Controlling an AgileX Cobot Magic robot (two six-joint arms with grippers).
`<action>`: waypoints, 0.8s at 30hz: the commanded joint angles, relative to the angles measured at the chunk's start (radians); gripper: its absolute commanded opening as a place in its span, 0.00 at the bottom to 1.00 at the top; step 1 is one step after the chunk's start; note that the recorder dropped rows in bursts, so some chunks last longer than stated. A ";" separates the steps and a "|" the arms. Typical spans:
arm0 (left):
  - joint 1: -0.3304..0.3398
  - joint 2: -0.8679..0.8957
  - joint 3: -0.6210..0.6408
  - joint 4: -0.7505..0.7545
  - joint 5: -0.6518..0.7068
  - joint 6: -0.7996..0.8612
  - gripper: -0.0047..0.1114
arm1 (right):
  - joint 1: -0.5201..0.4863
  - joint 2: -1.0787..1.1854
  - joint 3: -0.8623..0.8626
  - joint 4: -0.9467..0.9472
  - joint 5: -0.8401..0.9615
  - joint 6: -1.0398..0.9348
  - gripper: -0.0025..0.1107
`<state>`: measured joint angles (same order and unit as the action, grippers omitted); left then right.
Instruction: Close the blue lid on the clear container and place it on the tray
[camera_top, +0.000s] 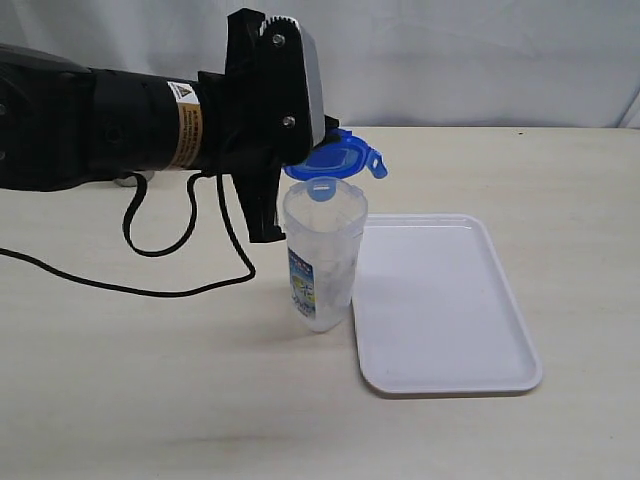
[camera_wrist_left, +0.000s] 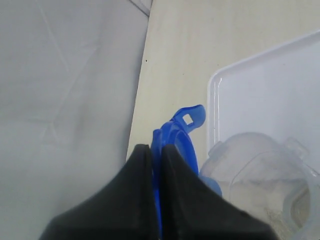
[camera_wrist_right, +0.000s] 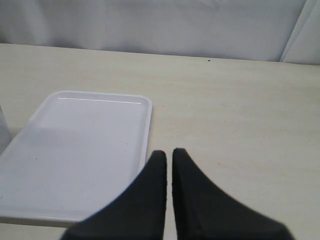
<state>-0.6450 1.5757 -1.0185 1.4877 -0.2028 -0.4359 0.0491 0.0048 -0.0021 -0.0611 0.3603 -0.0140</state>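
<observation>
Left arm entering from the left edge of the exterior view, a black cable (camera_top: 190, 255) looping beneath it in the air. The left gripper (camera_wrist_left: 156, 150) is clamped on the blue lid (camera_top: 340, 158): its two black fingers (camera_wrist_left: 140, 190) are pressed onto the lid's edge from either side, with only the plastic between them. The lid is held tilted in the air over the open mouth of the clear container (camera_top: 322, 255), its lowest flap at the container's rim (whether the two touch cannot be told). The container stands upright on the table, printed label facing the camera, just beside the left rim of the tray (camera_top: 450, 300) and not on it. The tray lies flat with nothing on it. The right gripper (camera_wrist_right: 169, 152), seen only in its own wrist view, has its jaws drawn together with a thin slit between them; it holds nothing and hangs over the table near a corner of the tray.
</observation>
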 joint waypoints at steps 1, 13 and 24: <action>-0.008 -0.008 0.003 -0.012 0.029 0.013 0.04 | -0.004 -0.005 0.002 -0.001 -0.008 0.002 0.06; -0.009 -0.008 -0.034 -0.048 0.070 0.048 0.04 | -0.004 -0.005 0.002 -0.001 -0.008 0.002 0.06; -0.009 -0.008 -0.043 -0.053 0.058 0.051 0.04 | -0.004 -0.005 0.002 -0.001 -0.008 0.002 0.06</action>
<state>-0.6498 1.5757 -1.0527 1.4512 -0.1253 -0.3841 0.0491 0.0048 -0.0021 -0.0611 0.3603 -0.0140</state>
